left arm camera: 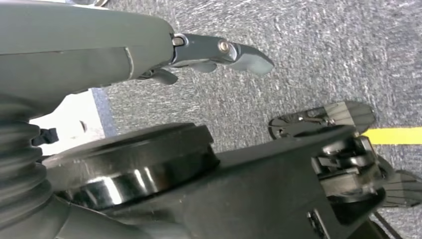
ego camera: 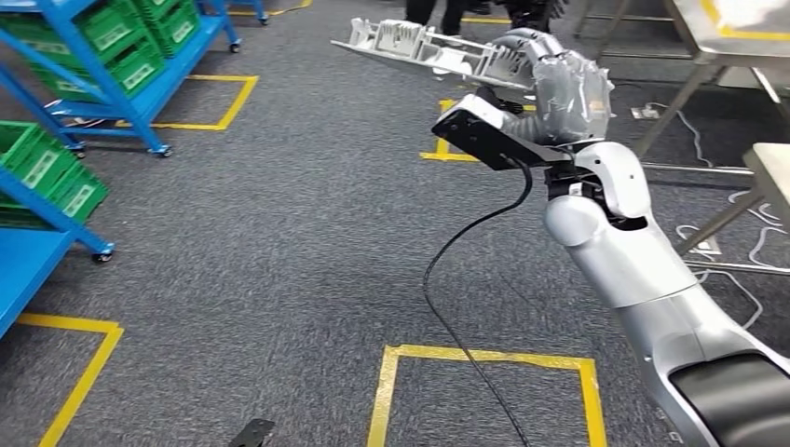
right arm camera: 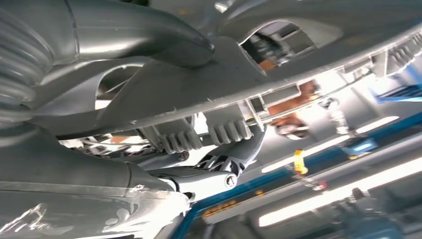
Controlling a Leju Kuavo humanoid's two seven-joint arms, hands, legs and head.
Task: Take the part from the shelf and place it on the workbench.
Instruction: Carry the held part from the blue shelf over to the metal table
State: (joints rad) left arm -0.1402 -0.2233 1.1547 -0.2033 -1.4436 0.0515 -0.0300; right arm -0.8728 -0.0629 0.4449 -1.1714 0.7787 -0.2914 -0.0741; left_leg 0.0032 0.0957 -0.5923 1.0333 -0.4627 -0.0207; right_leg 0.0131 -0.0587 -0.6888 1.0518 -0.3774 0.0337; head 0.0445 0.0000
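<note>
Raised right hand (ego camera: 550,79) grips the long, ribbed, light-grey plastic part (ego camera: 424,47) by one end, holding it level above the carpet, presumably for carrying to the table.

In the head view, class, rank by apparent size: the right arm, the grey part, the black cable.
1. right arm, though nearest the camera
2. grey part
3. black cable, thin

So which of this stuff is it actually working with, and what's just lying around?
Part of the job:
- part, held in the right robot hand
- shelf
- workbench

Just lying about:
- green bins
- yellow floor tape
</note>
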